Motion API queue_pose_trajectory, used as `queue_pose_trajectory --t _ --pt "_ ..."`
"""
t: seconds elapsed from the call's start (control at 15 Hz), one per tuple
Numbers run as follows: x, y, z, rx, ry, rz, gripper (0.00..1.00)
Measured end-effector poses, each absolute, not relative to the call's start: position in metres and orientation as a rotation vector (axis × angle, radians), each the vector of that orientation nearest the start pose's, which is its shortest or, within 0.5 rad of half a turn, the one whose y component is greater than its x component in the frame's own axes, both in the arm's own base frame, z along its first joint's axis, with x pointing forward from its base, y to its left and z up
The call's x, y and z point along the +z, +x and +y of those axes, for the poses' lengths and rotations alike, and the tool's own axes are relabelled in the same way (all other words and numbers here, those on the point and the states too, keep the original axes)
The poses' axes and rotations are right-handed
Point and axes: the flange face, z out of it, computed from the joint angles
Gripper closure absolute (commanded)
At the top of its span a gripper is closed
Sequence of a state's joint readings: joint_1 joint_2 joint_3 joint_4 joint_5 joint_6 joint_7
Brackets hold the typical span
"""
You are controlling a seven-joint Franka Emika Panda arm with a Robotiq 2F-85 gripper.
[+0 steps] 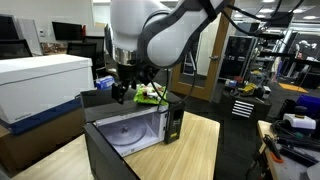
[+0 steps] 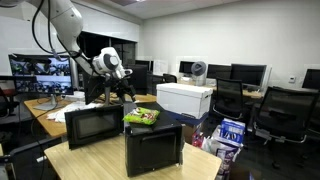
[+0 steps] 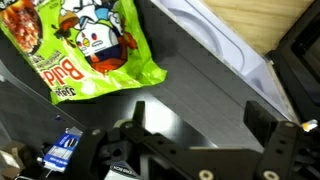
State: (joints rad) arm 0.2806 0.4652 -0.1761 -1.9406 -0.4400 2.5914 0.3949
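Looking over my feeds, the biggest thing I see is the wooden table (image 1: 200, 140). A large white box (image 1: 40, 85) stands off to one side of it, and both exterior views show it. On the table sits the black microwave (image 1: 130, 135). Its door (image 2: 95, 122) is swung fully open, so an exterior view gives me the pale cavity and the round plate inside.

On the microwave's flat dark top lies a green snack bag (image 1: 150, 95) with a cartoon figure and red patches printed on it. It lies flat, toward one end of the top. In the wrist view it fills the upper left corner, crinkled at the edge.

My gripper (image 3: 198, 112) hangs above that same top, just beside the bag and clear of it. The jaws stand spread wide with nothing between them, only bare grey lid showing in the gap. Both dark fingers (image 3: 258, 115) show at the bottom of the wrist view. I cannot tell how far above the lid the tips are.
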Motion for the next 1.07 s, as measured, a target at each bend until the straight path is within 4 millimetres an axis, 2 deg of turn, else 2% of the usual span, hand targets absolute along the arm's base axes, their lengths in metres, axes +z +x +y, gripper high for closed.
queue_pose_trajectory --t 0.6,1.07 --pt "0.243 0.646 0.043 -0.319 -3.631 -0.313 0.0" --pt "0.203 0.654 0.01 -0.112 -3.753 -0.337 0.0"
